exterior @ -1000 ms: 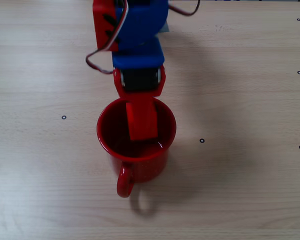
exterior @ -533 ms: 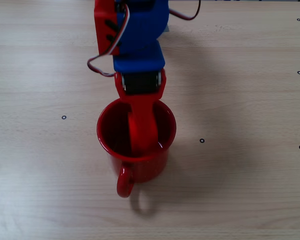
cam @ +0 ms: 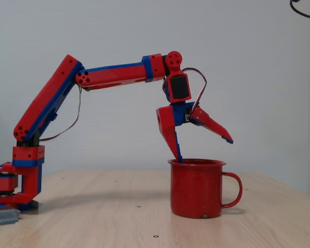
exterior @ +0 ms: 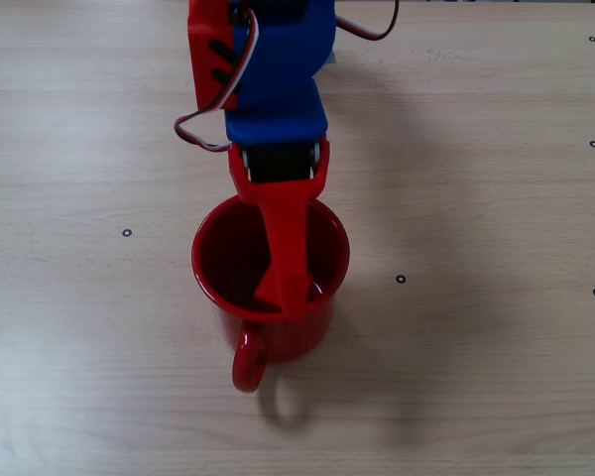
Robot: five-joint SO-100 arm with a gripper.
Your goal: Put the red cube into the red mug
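One wooden table [exterior: 496, 377] fills the overhead fixed view, pale grain dotted with small black marks, and the same table [cam: 103, 217] runs across the side-on fixed view. Over it arches the red-and-blue arm [cam: 67, 93], base at the left, elbow high, wrist bent down above the mug. And there is the red mug [cam: 197, 188], upright on the table, loop handle pointing right in the side view; from above, the red mug [exterior: 228, 288] shows its round rim with the handle toward the bottom of the picture. Now the gripper [cam: 204, 150]: jaws spread wide, one finger dipping just inside the mug's rim at its left side, the other angled out and up, clear above the rim. From above, the gripper [exterior: 288, 258] hangs over the mug's mouth, nothing between its fingers. Red cube? Can't pick it out in either view: red on red, and the finger covers part of the mug's inside.
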